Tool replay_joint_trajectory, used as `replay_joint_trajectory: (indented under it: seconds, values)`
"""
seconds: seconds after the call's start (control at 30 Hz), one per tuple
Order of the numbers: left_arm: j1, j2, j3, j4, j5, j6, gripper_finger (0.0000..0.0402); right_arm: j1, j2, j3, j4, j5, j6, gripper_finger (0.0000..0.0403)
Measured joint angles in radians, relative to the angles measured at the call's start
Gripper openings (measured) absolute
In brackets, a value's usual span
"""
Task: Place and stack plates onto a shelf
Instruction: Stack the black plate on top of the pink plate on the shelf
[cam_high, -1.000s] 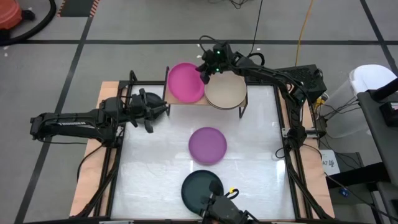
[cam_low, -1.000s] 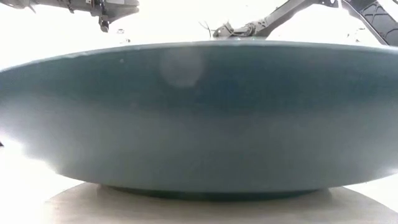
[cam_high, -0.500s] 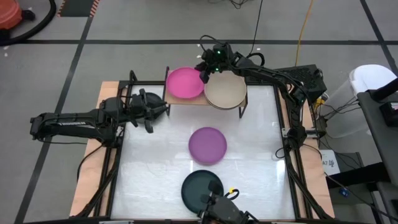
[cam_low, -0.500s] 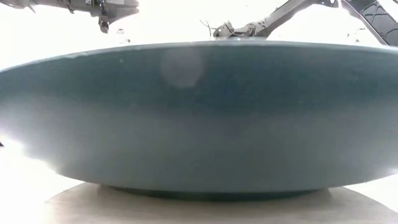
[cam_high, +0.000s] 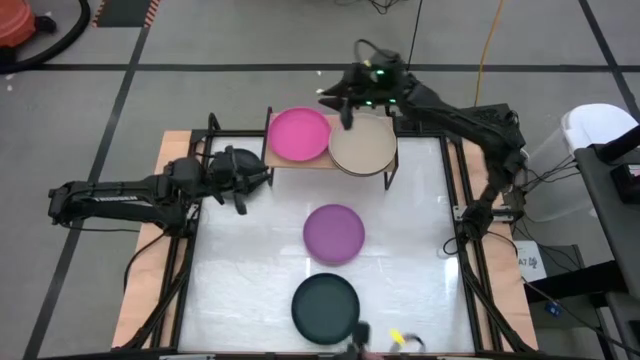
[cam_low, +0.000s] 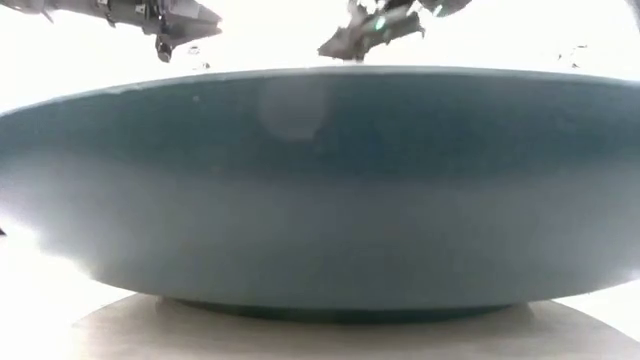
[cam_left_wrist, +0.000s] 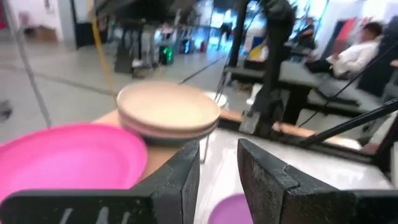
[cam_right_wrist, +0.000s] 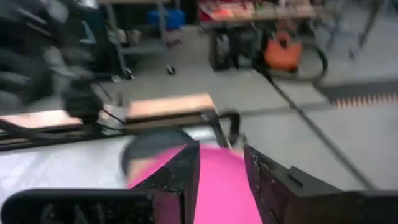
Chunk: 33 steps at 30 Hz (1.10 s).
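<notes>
Two round matte plates already sit on the small light-wood shelf (cam_high: 300, 163) at the tabletop's far edge: a magenta plate (cam_high: 299, 134) on its left half and a beige plate (cam_high: 362, 150) topping a short stack on its right half. Your right gripper (cam_high: 346, 102) hangs above the shelf's far edge, between them, fingers narrowly parted and empty. Lift it clear before turning, so you don't clip either rim. A purple plate (cam_high: 334, 232) lies mid-tabletop and a dark teal plate (cam_high: 325, 308) at the near edge; take the purple first, gripping its rim. Your left gripper (cam_high: 262, 180) waits beside the shelf's left end, slightly open.
</notes>
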Motion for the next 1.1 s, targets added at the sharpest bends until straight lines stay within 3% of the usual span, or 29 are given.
replay_joint_trajectory:
  seconds: [0.17, 0.4, 0.63, 0.87, 1.1]
  values:
    - [0.0, 0.0, 0.055, -0.182, -0.108, -0.024, 0.0113, 0.06, -0.232, -0.125, -0.035, -0.011, -0.067, 0.0106]
    - [0.0, 0.015, 0.159, -0.465, -0.244, -0.059, 0.0113, 0.15, -0.566, -0.472, 0.015, -0.011, -0.063, 0.0105]
    - [0.026, 0.149, 0.192, -0.753, -0.273, -0.18, 0.0113, 0.233, -0.851, -0.86, 0.253, -0.009, 0.056, 0.0105]
    - [0.063, 0.35, 0.193, -0.953, -0.216, -0.309, 0.0113, 0.306, -1.002, -1.121, 0.531, -0.01, 0.129, 0.0105]
    - [0.093, 0.532, 0.193, -0.979, -0.19, -0.287, 0.0113, 0.344, -1.04, -1.198, 0.565, -0.01, 0.146, 0.0105]
